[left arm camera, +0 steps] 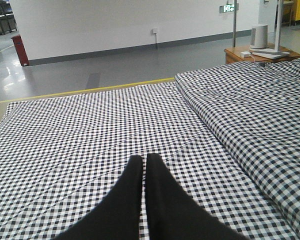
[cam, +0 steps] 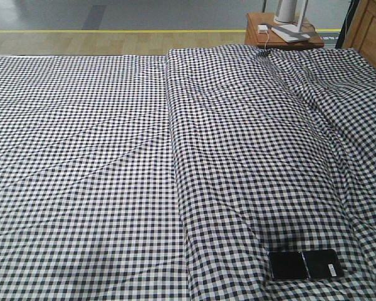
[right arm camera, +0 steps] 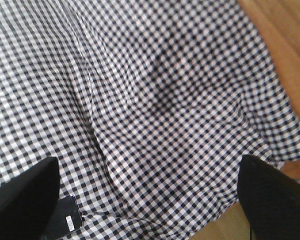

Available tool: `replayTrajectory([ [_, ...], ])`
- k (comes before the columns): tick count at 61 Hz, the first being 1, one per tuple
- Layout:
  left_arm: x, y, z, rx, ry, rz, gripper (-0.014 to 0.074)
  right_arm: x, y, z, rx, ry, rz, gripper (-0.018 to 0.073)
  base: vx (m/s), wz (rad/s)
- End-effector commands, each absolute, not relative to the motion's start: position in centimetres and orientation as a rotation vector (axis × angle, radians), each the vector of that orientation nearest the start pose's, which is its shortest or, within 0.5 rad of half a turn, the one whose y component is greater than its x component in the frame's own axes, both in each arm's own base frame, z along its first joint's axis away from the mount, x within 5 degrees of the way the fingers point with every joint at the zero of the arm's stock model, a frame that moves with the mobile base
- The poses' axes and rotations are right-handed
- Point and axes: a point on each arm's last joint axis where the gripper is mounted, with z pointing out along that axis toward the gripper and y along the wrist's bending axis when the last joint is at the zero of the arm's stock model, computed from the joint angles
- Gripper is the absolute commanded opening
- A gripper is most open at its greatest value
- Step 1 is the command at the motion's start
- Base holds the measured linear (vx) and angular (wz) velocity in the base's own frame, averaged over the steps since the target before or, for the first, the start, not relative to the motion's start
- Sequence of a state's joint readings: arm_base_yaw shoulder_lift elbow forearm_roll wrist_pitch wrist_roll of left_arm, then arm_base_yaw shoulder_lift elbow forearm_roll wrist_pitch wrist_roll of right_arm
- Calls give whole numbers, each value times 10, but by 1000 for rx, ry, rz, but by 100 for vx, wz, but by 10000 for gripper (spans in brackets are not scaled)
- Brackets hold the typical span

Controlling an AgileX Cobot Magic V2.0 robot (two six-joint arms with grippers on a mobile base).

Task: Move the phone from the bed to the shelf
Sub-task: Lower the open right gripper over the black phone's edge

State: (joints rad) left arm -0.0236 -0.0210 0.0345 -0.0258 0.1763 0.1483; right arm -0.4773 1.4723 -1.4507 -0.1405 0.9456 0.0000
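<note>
I see one phone (cam: pixel 306 264): flat glossy black, centre crease, small white sticker. Lies on bed (cam: pixel 81 157), clear of right gripper (right arm camera: pixel 146 159), which is spread wide. Left gripper (left arm camera: pixel 143 157) pressed together.

Glossy black phone (cam: pixel 306 264) lies on the bed's (cam: pixel 113 157) creased matt gingham cloth well away from a wooden nightstand (cam: pixel 263 28).

In the right wrist view only one corner of the phone (right arm camera: pixel 66 217) shows. The rest lies behind a finger (right arm camera: pixel 25 197) of the right gripper (right arm camera: pixel 146 160) and past the bottom edge. The bed (right arm camera: pixel 180 100) cloth there is blurred. The white things (cam: pixel 288 25) on the nightstand (cam: pixel 254 30) are too small to tell.
</note>
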Motion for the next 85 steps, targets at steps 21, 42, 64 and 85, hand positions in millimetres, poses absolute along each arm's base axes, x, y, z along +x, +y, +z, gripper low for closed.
replayTrajectory([
  [21,55,-2,201,105,1572,64,1,346,-209,254,398,2664,-279,650,0,0],
  [42,55,-2,201,105,1572,64,1,347,-241,147,340,2773,299,634,0,0],
  [64,55,-2,201,105,1572,64,1,338,-238,73,267,2695,848,619,0,0],
  [85,55,-2,201,105,1572,64,1,333,-222,10,301,2636,1133,611,0,0],
])
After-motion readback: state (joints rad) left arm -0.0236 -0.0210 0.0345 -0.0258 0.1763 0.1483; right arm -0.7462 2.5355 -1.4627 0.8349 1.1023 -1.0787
